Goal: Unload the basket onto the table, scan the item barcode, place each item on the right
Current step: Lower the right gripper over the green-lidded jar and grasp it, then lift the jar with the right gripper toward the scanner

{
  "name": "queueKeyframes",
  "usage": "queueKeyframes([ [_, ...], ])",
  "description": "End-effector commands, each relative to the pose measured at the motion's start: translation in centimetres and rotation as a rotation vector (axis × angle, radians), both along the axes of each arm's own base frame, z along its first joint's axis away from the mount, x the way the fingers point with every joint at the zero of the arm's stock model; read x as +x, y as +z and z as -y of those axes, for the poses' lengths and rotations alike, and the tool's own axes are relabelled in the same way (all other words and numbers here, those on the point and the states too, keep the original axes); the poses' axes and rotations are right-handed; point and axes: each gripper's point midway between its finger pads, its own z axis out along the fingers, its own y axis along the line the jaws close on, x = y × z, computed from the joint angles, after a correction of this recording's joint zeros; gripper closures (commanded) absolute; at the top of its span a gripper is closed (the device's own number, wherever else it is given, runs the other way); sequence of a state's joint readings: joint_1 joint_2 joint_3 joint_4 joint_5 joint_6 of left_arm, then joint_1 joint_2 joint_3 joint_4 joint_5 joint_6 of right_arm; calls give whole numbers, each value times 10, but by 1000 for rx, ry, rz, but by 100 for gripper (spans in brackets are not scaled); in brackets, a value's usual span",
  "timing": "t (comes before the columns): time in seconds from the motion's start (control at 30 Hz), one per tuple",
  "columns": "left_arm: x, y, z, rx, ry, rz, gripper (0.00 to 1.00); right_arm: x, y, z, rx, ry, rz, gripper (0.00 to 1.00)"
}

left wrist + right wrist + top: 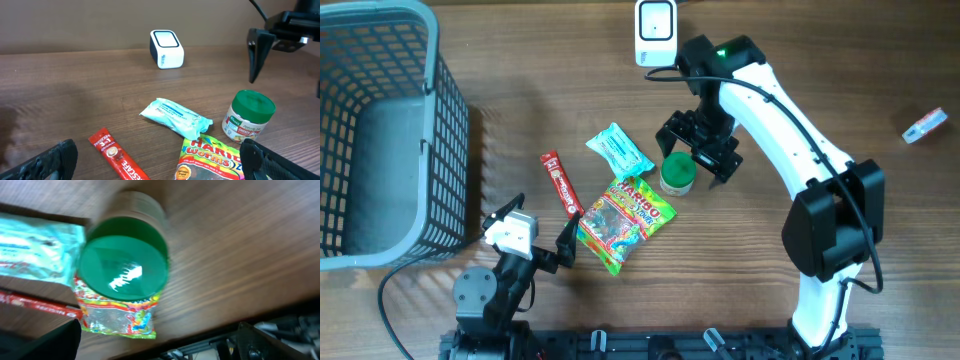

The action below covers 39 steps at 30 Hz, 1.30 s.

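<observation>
Right gripper (696, 160) hangs over the green-lidded jar (677, 175), jaws wide apart, fingers clear of it, nothing held. The jar stands upright on the wooden table (840, 60), near the middle, just beside the far right corner of the Haribo worms bag (625, 220). The white barcode scanner (655, 30) sits upright at the far edge, well apart from the jar. Left gripper (545, 222) is raised at the near side, left of the bag, jaws apart and empty. A teal packet (618, 150) and a Nescafe stick (560, 185) lie left of the jar. A grey basket (432, 100) occupies the far left.
</observation>
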<state>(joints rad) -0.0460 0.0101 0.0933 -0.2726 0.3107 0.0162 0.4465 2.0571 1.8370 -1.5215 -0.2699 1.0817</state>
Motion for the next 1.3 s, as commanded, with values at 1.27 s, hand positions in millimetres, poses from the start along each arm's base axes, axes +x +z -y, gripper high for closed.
queueKeyframes([
  [1.27, 0, -2, -1, -7, 8, -5, 0, 71, -31, -18, 230, 1018, 513, 12],
])
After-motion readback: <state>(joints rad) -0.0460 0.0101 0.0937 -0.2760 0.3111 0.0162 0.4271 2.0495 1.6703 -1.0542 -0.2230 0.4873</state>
